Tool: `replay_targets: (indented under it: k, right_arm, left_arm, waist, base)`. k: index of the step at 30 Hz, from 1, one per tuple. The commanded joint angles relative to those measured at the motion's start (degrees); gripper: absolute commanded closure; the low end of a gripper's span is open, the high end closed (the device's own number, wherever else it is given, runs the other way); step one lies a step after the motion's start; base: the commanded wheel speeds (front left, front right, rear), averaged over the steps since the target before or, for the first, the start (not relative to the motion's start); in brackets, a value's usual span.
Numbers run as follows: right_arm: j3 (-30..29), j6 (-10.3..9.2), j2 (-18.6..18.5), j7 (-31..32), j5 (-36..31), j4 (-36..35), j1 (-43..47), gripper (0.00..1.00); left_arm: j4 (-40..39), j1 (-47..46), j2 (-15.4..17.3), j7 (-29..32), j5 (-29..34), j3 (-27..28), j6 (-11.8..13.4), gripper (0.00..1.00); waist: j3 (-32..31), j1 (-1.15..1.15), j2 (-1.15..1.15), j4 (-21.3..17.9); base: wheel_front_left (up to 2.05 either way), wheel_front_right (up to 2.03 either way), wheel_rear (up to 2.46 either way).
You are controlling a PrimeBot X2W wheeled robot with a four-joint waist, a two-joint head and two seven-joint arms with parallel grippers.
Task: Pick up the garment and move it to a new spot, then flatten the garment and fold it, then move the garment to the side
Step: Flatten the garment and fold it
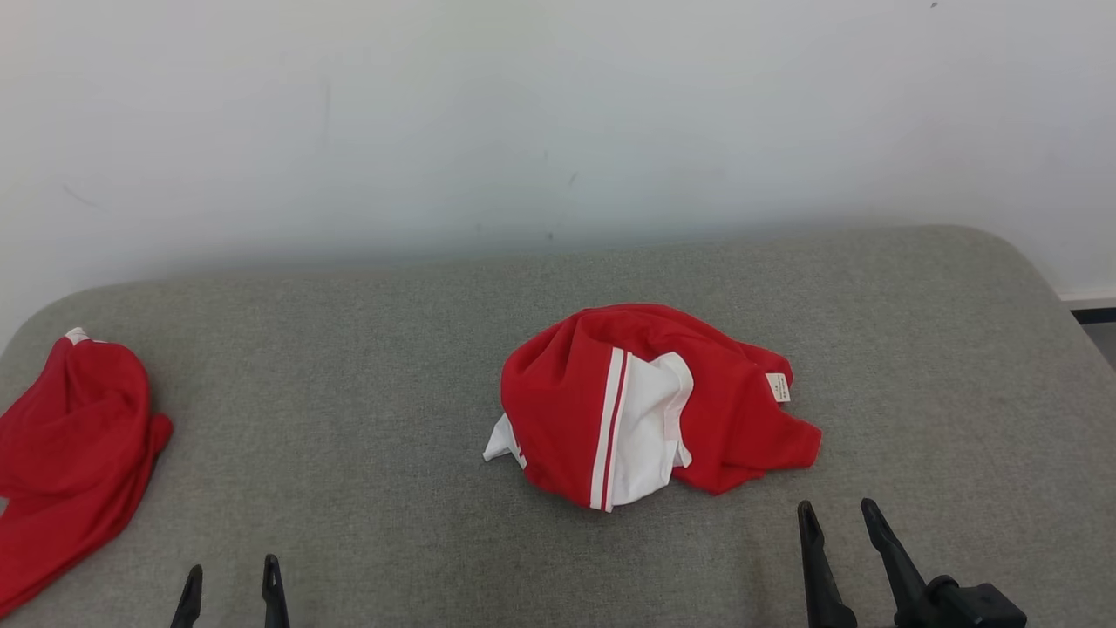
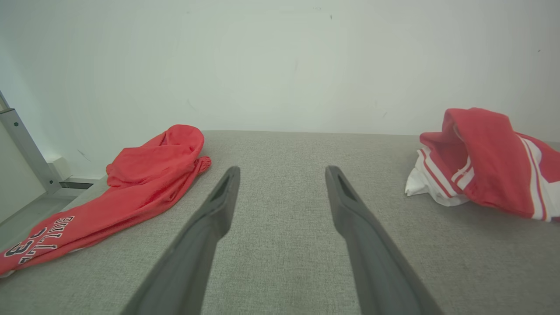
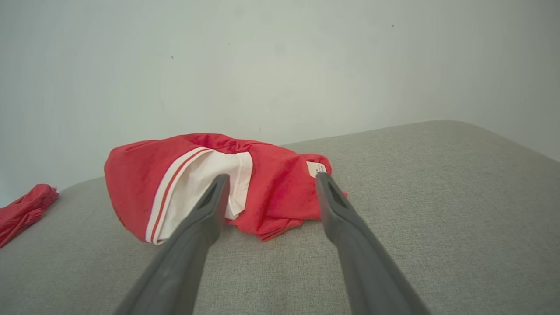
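The robot's right end effector (image 1: pixel 837 506), released with its two dark fingers spread wide and nothing between them, is held well above the grey padded bench (image 1: pixel 942 349), just short of the crumpled red-and-white garment (image 1: pixel 645 401). Its left end effector (image 1: pixel 233 567), likewise released and empty, sits nearer the bench's front edge, well apart from the heap. The right arm appears poised for the first pick: it is lined up on the heap's near-right side, where red cloth bunches into a fold it could grasp. The garment sits near the middle of the bench, a loose mound whose long axis runs roughly left to right across the robot's front. A white panel edged with red and white stripes faces the robot, a white corner pokes out at the left end, and a small care label (image 1: pixel 778 386) marks the right end. A second red garment (image 1: pixel 70 436) lies draped over the bench's far left edge, probably set aside, before a plain white wall (image 1: pixel 558 113).
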Motion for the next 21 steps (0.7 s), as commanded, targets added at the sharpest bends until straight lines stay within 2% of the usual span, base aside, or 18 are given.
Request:
replay_targets:
  k: [1, 21]
  right_arm:
    - [-0.09, -0.12, 0.09, -0.04, -0.3, 0.04, 0.5, 0.0]
    - [0.29, -0.12, 0.09, -0.03, -0.24, 0.89, 0.27, 0.0]
  left_arm:
    - [0.27, 0.5, -0.2, -0.19, 0.37, 0.56, -0.34, 0.0]
    - [0.22, 0.33, -0.67, -0.19, 1.23, 0.55, -0.29, 0.0]
  waist:
    - [0.1, 0.0, 0.0, 0.08]
    - [0.42, 0.0, 0.0, 0.33]
  base:
    - [0.0, 0.0, 0.0]
    - [0.0, 0.0, 0.0]
